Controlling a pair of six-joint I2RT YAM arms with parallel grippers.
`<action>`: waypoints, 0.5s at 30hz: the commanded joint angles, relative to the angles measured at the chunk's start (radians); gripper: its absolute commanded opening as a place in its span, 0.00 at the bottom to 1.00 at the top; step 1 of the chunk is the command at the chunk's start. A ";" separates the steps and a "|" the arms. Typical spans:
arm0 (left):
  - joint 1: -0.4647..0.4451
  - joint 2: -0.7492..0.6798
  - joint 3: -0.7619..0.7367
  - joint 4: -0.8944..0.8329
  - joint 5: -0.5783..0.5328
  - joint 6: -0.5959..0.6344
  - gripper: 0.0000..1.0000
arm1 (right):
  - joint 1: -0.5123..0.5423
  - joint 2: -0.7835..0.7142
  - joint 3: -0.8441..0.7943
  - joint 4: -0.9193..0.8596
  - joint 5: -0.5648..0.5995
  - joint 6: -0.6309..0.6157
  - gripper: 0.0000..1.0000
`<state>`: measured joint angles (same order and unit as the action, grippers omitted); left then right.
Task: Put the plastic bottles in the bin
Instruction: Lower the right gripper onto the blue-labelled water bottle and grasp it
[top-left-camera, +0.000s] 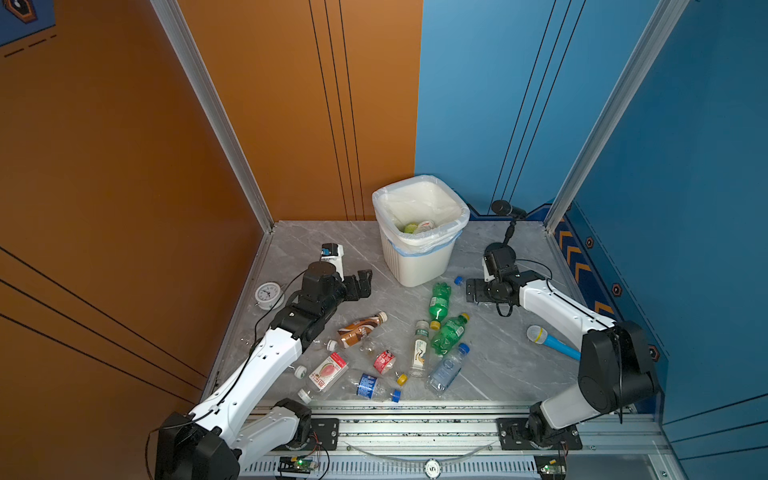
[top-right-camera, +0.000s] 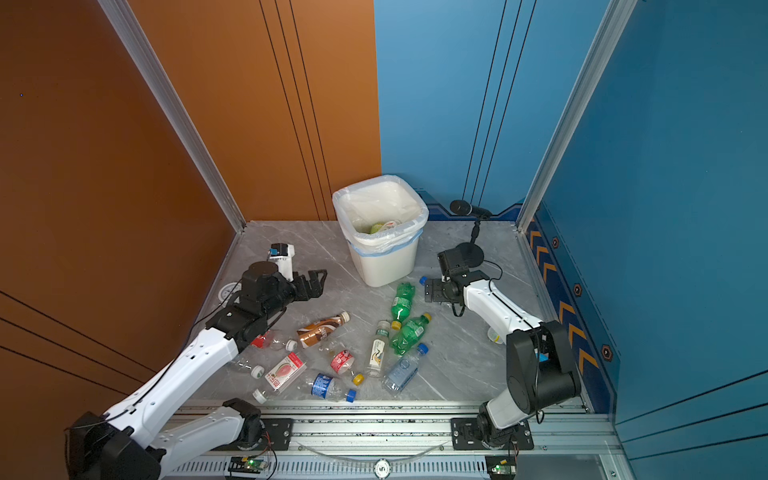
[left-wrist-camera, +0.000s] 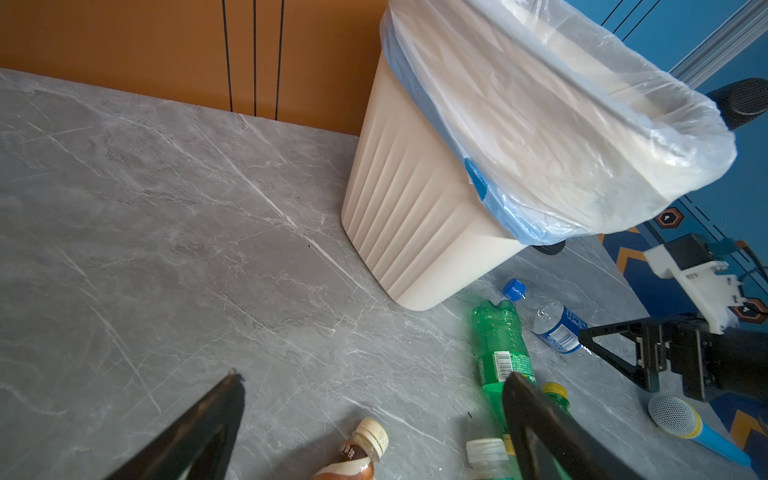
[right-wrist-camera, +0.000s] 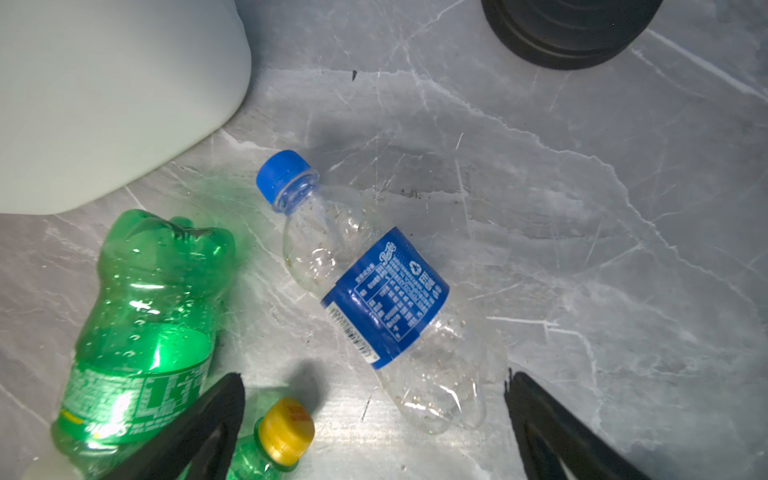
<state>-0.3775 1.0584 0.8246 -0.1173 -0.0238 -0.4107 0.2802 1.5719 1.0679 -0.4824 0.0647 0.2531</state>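
The white ribbed bin (top-left-camera: 419, 257) stands at the back middle, with a lime-green round object (top-left-camera: 410, 227) inside. Several plastic bottles lie on the grey tabletop: two green ones (top-left-camera: 439, 301) (top-left-camera: 449, 334), a brown one (top-left-camera: 360, 328) and clear ones (top-left-camera: 446, 370). My right gripper (right-wrist-camera: 374, 376) hangs open just above a clear bottle with a blue label (right-wrist-camera: 382, 291), right of the bin's base. The bottle's lower end lies between the fingers, untouched. My left gripper (left-wrist-camera: 374, 376) is open and empty, left of the bin (left-wrist-camera: 415, 232) and above the brown bottle's cap (left-wrist-camera: 374, 436).
A white alarm clock (top-left-camera: 269, 293) lies at the left edge. A blue-handled toy microphone (top-left-camera: 550, 340) rests by the right arm. A black microphone on a stand (top-left-camera: 507, 210) stands at the back right. The white piece behind the left gripper is its camera mount.
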 joint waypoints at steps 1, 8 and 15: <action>0.012 -0.015 -0.015 -0.025 -0.020 -0.007 0.98 | -0.005 0.049 0.042 -0.015 0.051 -0.050 1.00; 0.019 -0.025 -0.018 -0.037 -0.022 -0.007 0.98 | -0.008 0.143 0.077 0.008 0.069 -0.076 1.00; 0.025 -0.030 -0.023 -0.044 -0.021 -0.011 0.97 | -0.012 0.233 0.123 0.017 0.072 -0.090 0.99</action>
<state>-0.3599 1.0458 0.8188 -0.1333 -0.0265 -0.4129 0.2752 1.7786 1.1591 -0.4786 0.1097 0.1825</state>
